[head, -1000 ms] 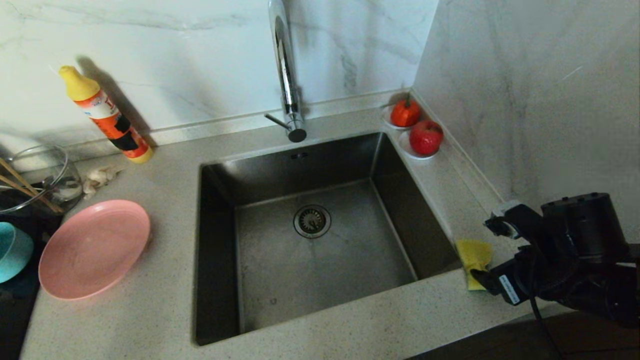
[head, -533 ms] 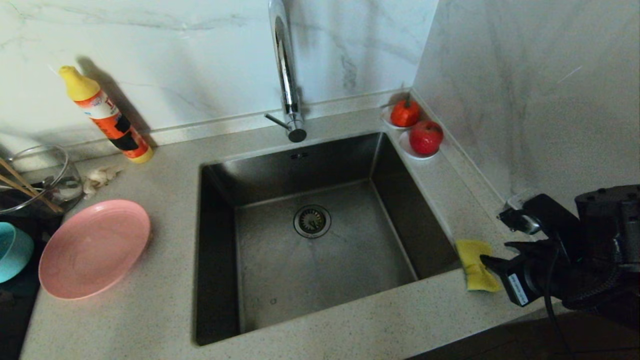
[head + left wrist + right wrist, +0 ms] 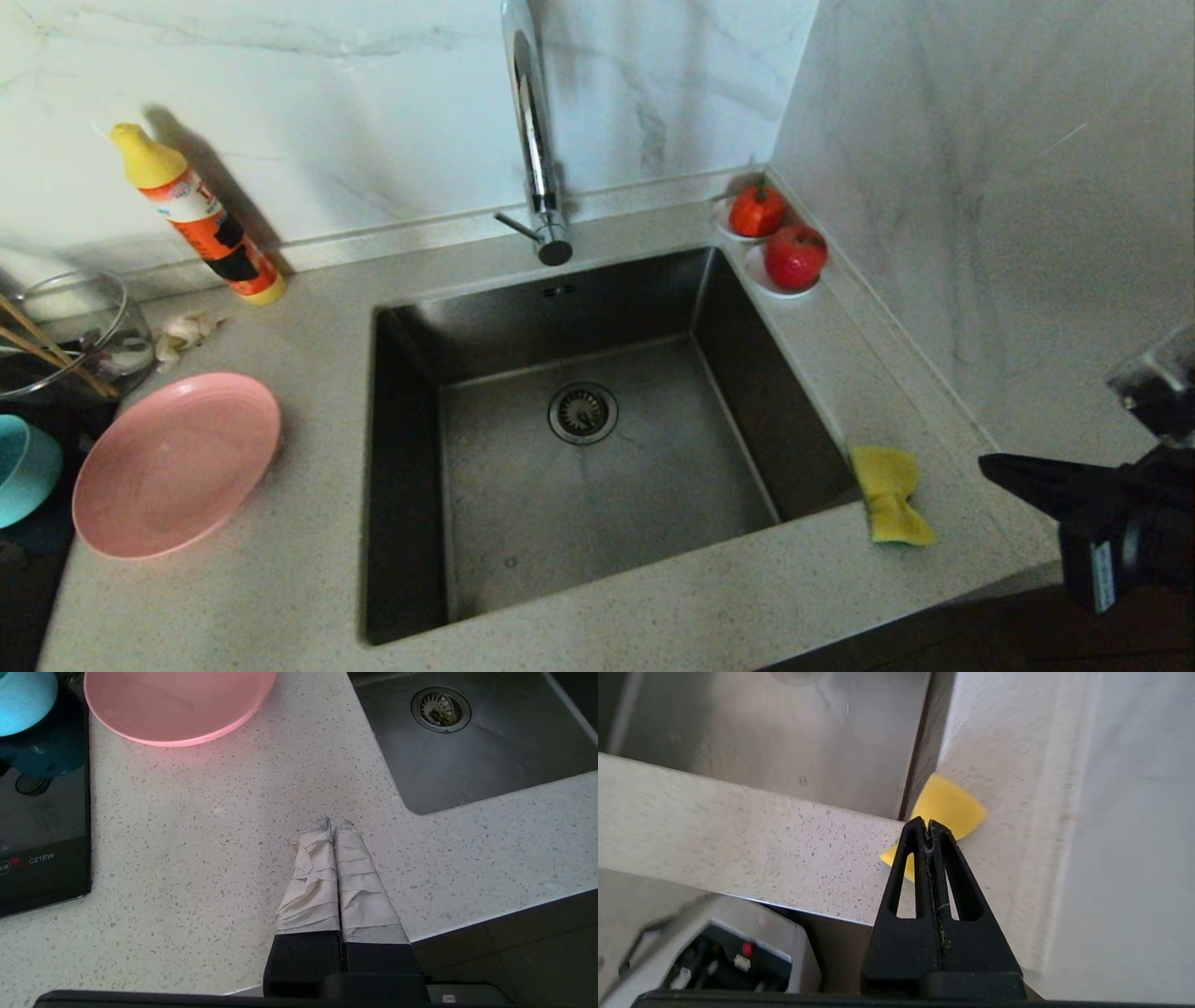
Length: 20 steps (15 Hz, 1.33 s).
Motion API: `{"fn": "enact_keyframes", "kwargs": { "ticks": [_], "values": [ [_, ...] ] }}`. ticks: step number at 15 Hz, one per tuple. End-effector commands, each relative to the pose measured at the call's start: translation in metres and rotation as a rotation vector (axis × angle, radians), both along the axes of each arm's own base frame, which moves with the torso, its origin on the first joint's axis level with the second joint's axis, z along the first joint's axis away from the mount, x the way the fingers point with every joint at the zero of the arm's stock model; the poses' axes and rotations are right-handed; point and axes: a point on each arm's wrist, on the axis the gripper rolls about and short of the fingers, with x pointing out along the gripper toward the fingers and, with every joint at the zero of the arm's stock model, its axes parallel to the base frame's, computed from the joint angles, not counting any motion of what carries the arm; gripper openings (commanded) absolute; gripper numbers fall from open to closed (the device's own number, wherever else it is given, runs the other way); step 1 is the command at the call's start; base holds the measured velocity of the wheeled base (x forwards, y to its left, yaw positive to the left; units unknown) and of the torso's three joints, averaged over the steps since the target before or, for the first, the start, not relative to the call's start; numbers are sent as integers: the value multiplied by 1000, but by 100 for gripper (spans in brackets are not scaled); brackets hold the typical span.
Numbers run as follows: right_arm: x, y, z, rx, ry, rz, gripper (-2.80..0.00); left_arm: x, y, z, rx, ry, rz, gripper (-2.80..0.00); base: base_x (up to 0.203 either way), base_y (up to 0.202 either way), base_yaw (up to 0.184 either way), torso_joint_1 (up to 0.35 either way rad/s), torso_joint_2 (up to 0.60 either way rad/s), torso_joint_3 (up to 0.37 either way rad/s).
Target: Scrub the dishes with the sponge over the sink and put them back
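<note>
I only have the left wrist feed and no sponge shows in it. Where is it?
Observer: The sponge lies on the counter at the near right corner of the sink, right beside the rim.
Operator: Does the right gripper have it?
Observer: No. The right gripper is shut with nothing between its fingers. In the head view it hangs to the right of the sponge, apart from it.
Operator: Anything else on that side?
Observer: Two red fruits on small white saucers sit in the far right corner of the counter, against the wall.
</note>
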Motion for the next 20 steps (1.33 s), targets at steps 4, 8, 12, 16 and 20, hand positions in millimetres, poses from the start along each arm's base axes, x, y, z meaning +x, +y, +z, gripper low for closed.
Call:
{"fn": "enact_keyframes", "kwargs": {
  "ticks": [4,8,12,16,20],
  "values": [
    [-54,-40,9,102,-155,-5,-280,0,0,0,0,0,0,-280,0,0,0,0,0,0],
    [-88,-57,1,130,-211,-25,-280,0,0,0,0,0,1,-280,0,0,0,0,0,0],
    [-120,-63,-22,130,-243,-51,-280,0,0,0,0,0,0,-280,0,0,0,0,0,0],
    [-141,-63,-59,123,-279,-123,-280,0,0,0,0,0,-1,-280,0,0,0,0,0,0],
    [-152,-63,-85,124,-291,-153,-280,0,0,0,0,0,1,-280,0,0,0,0,0,0]
  ]
}}
